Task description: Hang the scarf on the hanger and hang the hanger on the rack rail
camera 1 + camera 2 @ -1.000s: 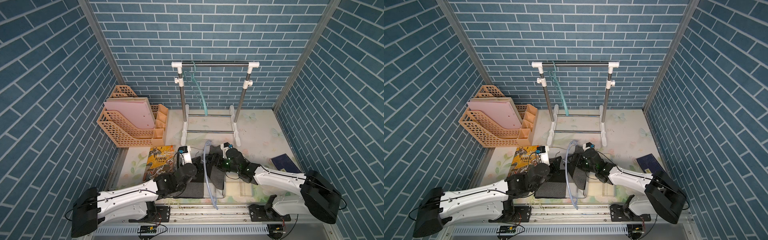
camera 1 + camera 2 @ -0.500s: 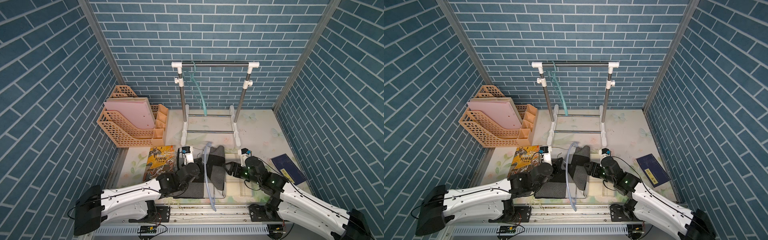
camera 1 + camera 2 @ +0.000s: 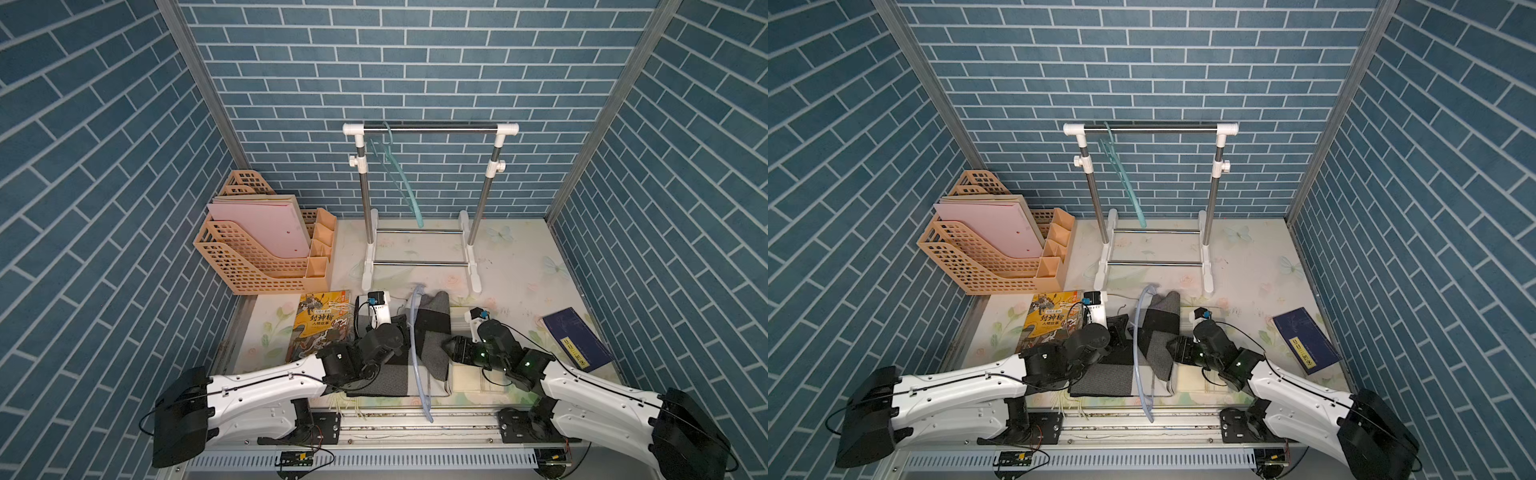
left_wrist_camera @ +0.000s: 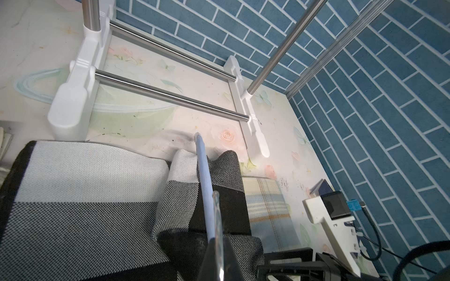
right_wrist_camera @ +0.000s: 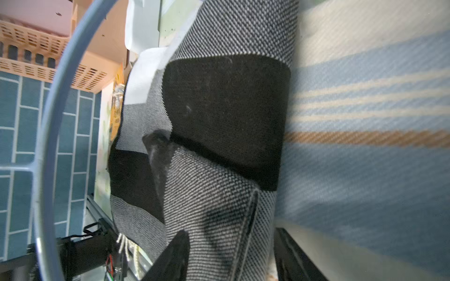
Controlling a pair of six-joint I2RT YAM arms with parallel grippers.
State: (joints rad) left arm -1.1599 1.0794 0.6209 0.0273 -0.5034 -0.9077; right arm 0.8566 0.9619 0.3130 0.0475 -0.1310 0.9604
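While the left gripper (image 4: 215, 253) was clamped shut on the pale blue hanger (image 4: 204, 180), holding it on edge above the middle of the table's (image 3: 519, 257) front edge, the right gripper (image 5: 231, 243) had its jaws set either side of a raised fold of the scarf (image 3: 432, 332).

The grey, black and white scarf lay near the front edge, on both sides of the hanger. One part lay flat beneath the left arm. The other was humped up on the right arm's side, its end pointing toward the clothes rack (image 3: 428, 128) at the back edge. Fabric filled the gap between the right jaws, but whether they had bitten or only straddled the fold could not be told. A plaid cloth (image 5: 365, 121) lay just beside the scarf, under the right gripper. A teal hanger (image 3: 401, 183) hung from the rack's rail.

The step in hand appeared to be seizing the scarf to draw it over the held hanger; the scarf was not yet draped. The next move would likely call for a firm pinch on the scarf alone, clear of the plaid cloth, then a lift across the hanger's bar with the left gripper holding steady.
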